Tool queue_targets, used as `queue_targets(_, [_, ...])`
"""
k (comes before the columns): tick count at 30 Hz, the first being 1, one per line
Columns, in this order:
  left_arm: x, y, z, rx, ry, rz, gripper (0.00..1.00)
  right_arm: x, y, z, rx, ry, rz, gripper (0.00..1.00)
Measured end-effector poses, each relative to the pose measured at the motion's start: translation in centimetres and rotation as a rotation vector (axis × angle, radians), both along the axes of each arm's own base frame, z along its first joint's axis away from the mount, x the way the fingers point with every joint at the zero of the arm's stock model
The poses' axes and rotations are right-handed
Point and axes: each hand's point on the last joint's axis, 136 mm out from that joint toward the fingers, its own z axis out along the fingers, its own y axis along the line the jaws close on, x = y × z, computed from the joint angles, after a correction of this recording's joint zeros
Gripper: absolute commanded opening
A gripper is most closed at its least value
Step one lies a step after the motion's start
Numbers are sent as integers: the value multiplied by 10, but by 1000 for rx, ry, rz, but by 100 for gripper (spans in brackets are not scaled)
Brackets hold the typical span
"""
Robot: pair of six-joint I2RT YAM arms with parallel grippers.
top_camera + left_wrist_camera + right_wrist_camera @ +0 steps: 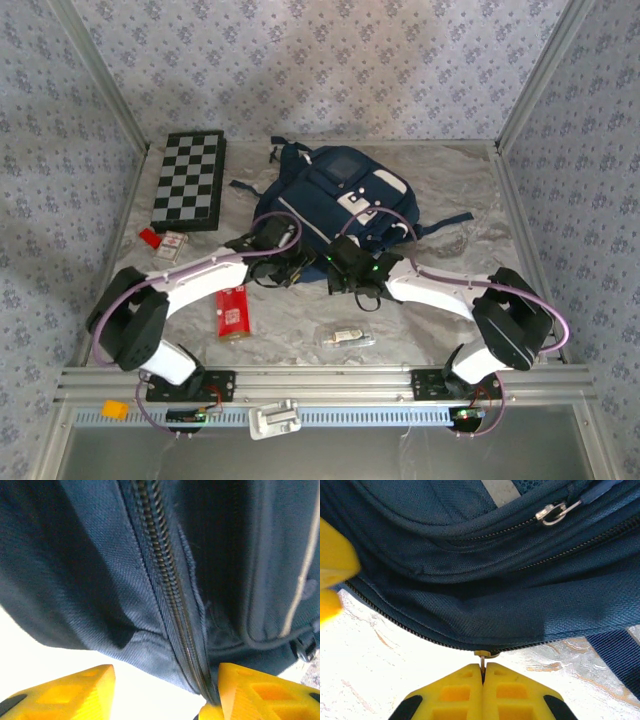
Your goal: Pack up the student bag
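The student bag [335, 200], navy with white panels, lies at the back middle of the table. My right gripper [483, 672] is shut on the metal zipper pull [482, 659] at the bag's near edge, on the main zipper. My left gripper [165, 692] is open at the same edge, just to the left [285, 262]. Its right finger [260, 690] touches the fabric beside the zipper [165, 580], and its left finger [75, 690] stands free over the table. In the right wrist view a second zipper pull [552, 514] sits on the front pocket.
A folded chessboard [190, 180] lies at the back left, with a small card pack [172, 245] and a red piece [149, 237] in front of it. A red packet [232, 312] and a clear plastic item [345, 337] lie near the front.
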Motion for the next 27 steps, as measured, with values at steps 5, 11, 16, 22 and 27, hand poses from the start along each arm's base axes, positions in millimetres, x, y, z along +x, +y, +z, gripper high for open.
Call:
queue_targets(5, [8,-7,-13,9,20,13,22,-1,0,0,1,1,-1,0])
queue_targets(11, [11,-1,-15,28,14,7,0,3,-5,0,-18,-12,-19,0])
queue_targets(16, [17,13,1,22,-19,16,0,7,-16,10,-19,-31,-49,0])
queue_targets(22, [23,34,25,7,-74,9,0,24,-60,8,1,-21,-165,0])
queue_targets(27, [21,41,21,7,-54,-23,0,33,-90,2,25,11,-235,0])
